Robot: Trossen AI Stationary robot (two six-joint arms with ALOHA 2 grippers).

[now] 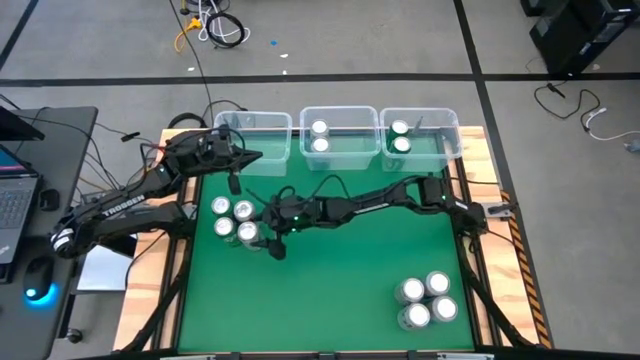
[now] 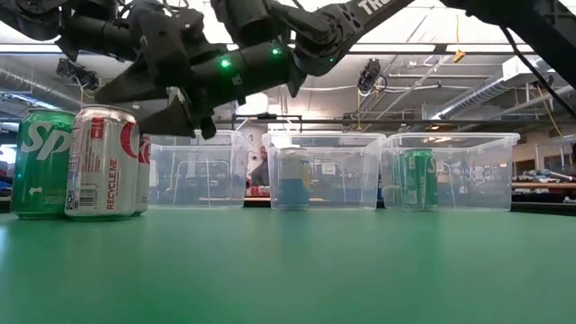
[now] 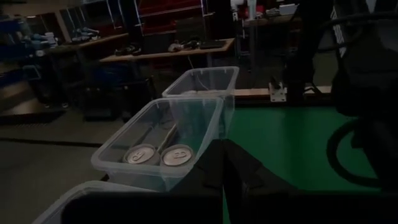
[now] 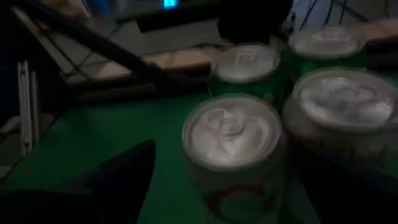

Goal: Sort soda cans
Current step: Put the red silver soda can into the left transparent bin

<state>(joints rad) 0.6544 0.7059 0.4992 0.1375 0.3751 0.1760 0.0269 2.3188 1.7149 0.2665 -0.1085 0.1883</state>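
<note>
Several soda cans (image 1: 234, 219) stand upright in a cluster at the table's left, among them a green one (image 2: 40, 162) and a white one (image 2: 103, 162). Another cluster (image 1: 427, 300) stands at the near right. My right gripper (image 1: 264, 238) reaches across the table to the left cluster and is open. In its wrist view its fingers stand on either side of the nearest can (image 4: 233, 140), just above its top, without touching. My left gripper (image 1: 236, 162) hangs shut with nothing in it by the left bin (image 1: 255, 135).
Three clear bins line the far edge. The middle bin (image 1: 340, 135) and the right bin (image 1: 420, 135) hold two cans each. The right arm (image 1: 380, 200) lies across the table's middle. The green mat is bare at the near left and centre.
</note>
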